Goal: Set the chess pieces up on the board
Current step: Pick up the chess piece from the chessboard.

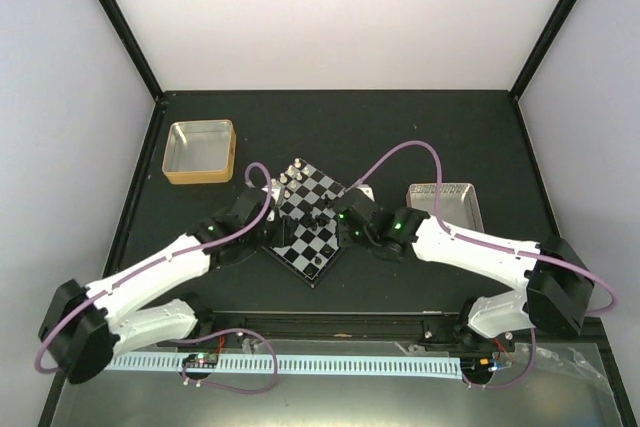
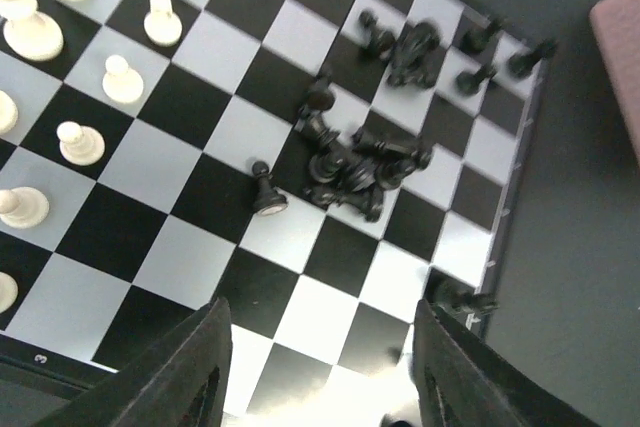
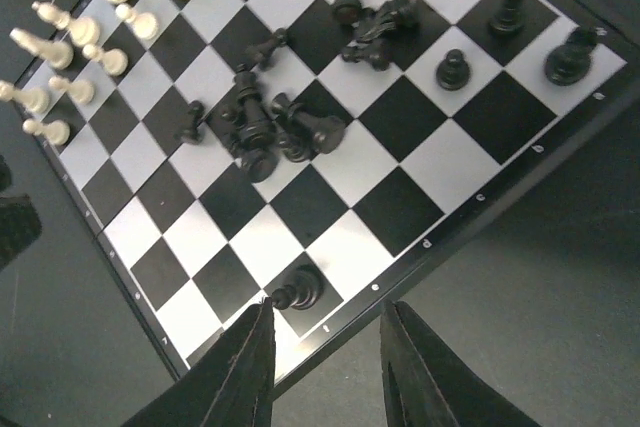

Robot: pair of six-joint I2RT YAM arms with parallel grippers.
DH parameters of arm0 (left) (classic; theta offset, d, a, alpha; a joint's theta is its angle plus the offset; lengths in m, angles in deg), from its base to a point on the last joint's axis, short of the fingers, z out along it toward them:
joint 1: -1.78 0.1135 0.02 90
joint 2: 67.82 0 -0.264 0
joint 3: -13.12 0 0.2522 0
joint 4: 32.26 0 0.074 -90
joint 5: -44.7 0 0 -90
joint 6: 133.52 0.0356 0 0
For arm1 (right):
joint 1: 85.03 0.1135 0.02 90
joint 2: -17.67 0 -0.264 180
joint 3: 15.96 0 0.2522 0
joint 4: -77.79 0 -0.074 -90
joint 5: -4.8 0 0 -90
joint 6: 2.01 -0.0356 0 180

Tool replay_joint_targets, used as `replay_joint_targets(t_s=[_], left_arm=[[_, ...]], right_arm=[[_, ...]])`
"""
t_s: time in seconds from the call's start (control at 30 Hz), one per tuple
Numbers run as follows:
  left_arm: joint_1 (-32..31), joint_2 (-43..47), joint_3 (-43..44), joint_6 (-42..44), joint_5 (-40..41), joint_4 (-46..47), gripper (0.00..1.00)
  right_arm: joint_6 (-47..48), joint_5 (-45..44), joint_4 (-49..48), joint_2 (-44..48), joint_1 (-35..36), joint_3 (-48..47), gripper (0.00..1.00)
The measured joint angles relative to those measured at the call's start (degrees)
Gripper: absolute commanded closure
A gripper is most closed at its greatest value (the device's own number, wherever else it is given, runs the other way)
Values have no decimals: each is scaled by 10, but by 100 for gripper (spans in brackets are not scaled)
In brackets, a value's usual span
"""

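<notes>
Hovering at the left side of the board, the left gripper has its jaws spread and empty. The right gripper, likewise spread and empty, hangs at the right side beside a lone black piece. Toppled black pieces clutter mid-board, white pieces stand ranked along one edge, and a gold-rimmed tray and a mesh tray flank the board.

Heap of chess pieces at the middle of the board

A matte black tabletop is seen enclosed by plain white wall panels and black corner posts, evenly lit.
</notes>
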State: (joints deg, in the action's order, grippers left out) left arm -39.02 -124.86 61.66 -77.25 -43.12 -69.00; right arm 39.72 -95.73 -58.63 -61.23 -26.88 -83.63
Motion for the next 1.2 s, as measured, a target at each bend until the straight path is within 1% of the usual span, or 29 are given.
replay_joint_targets(t_s=[0.07,0.13,0.3,0.4,0.43,0.57,0.63,0.7,0.83,0.87,0.97,1.0,1.07,1.2], left_arm=[[5,-39,17,-2,-6,-16,55],[14,-78,40,-2,-12,-41,55],[37,-169,109,15,-23,-78,50],[45,-206,120,22,-26,-78,49],[46,-217,120,25,-27,-78,50],[48,-274,133,31,-26,-85,58],[49,-292,140,31,-26,-86,58],[49,-307,150,31,-26,-85,56],[49,-323,166,26,-26,-80,55],[49,-326,167,24,-26,-78,56],[49,-334,167,19,-26,-75,70],[49,-337,167,18,-26,-75,73],[49,-345,168,16,-24,-74,73],[49,-357,180,15,-24,-74,67]], right_arm=[[-18,-7,5,5,-3,4,69],[-32,-14,7,6,-4,4,70],[-47,-23,6,9,-5,3,70],[-46,-24,6,10,-5,3,70],[-45,-24,6,10,-5,3,70],[-30,-23,6,15,-5,3,71],[-19,-21,6,21,-5,3,71],[-8,-17,0,30,-5,8,71],[12,-8,-12,53,-5,40,71],[17,-6,-14,58,-5,50,71],[30,4,-16,63,-5,70,71],[34,6,-17,63,-5,75,71],[40,7,-23,67,-5,84,71],[45,10,-39,80,-5,100,72]])
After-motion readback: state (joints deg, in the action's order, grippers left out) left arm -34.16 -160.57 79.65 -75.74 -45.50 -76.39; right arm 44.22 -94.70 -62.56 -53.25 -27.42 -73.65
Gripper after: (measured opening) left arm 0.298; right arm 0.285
